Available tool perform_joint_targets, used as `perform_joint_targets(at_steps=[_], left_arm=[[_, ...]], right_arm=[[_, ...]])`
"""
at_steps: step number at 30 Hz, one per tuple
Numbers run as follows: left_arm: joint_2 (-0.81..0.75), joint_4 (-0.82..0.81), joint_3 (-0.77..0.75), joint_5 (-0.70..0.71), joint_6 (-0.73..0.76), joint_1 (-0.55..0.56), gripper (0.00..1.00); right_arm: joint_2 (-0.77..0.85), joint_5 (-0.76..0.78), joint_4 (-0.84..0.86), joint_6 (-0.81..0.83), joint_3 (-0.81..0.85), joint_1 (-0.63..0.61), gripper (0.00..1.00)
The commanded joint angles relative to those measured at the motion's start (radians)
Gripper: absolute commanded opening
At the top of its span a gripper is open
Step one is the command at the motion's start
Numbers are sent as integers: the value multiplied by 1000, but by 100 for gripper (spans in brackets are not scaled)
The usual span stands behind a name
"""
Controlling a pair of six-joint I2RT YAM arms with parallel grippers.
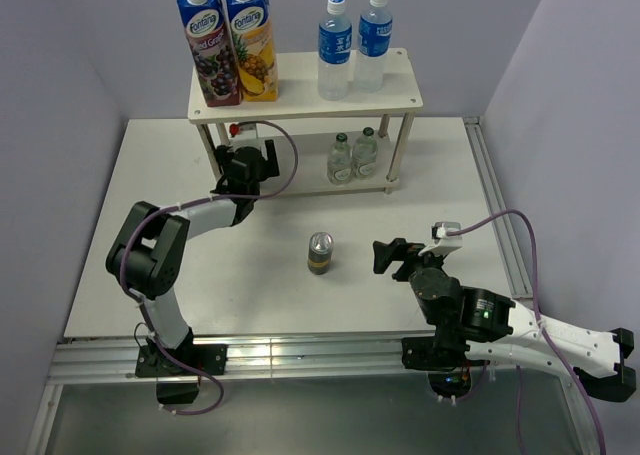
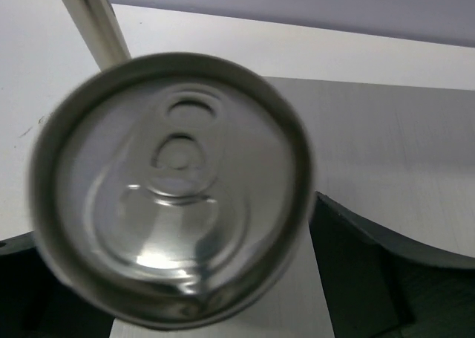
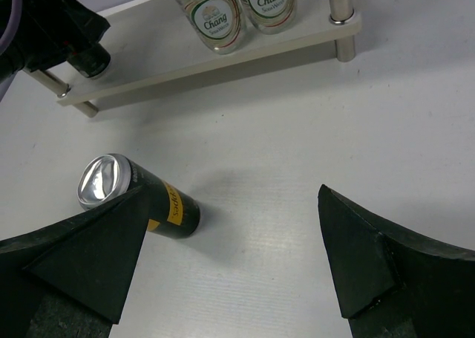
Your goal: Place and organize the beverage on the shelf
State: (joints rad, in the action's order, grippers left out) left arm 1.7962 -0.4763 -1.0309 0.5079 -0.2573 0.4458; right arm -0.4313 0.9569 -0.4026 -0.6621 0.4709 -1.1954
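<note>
The left gripper [image 1: 248, 155] is up at the left end of the shelf [image 1: 297, 92], by the bottom board. It looks open around the can [image 2: 174, 186], whose shiny silver top with its pull ring fills the left wrist view. I think the can is set down there because that end of the bottom board has room for it.

The loose can [image 1: 320, 253] stands alone on the white table [image 1: 200, 285], well away from the shelf. The right gripper [image 3: 234, 267] is just beside it with its two black fingers wide apart and nothing between them. I think it is just waiting.

The other drinks are already in pairs. Two water bottles [image 1: 353, 43] with blue caps stand on the top board. Two short clear bottles [image 3: 241, 7] stand on the bottom board, and their labels say "Chang". Two tall juice cartons [image 1: 228, 40] on top seem to say "Fontana". The loose can has a yellow stripe with writing too small to read.
</note>
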Motion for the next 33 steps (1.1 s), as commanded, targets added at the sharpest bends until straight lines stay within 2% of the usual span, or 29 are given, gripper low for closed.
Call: perform_joint_targets(at_steps=[1, 11, 17, 19, 20, 22, 28, 29, 33], left_arm=[[-47, 22, 3, 29, -48, -27, 99], [-205, 113, 92, 93, -100, 16, 99], [-339, 175, 199, 173, -143, 73, 99], [-382, 217, 248, 211, -161, 128, 99], [-488, 269, 305, 283, -212, 218, 99], [-521, 313, 347, 326, -235, 296, 99], [-748, 461, 521, 448, -512, 621, 98], [-759, 465, 564, 455, -566, 658, 98], [-768, 389, 649, 432, -599, 803, 95]], right_arm=[[14, 32, 25, -14, -2, -6, 100], [37, 33, 24, -17, -6, -4, 100], [40, 36, 19, -19, -6, -4, 100], [39, 36, 19, -21, -6, -4, 100], [34, 37, 18, -21, -6, -6, 100], [34, 39, 19, -22, -5, -4, 100], [10, 42, 21, -22, -2, -6, 100], [5, 46, 18, -22, 0, -6, 100], [-11, 51, 18, -25, 3, -6, 100]])
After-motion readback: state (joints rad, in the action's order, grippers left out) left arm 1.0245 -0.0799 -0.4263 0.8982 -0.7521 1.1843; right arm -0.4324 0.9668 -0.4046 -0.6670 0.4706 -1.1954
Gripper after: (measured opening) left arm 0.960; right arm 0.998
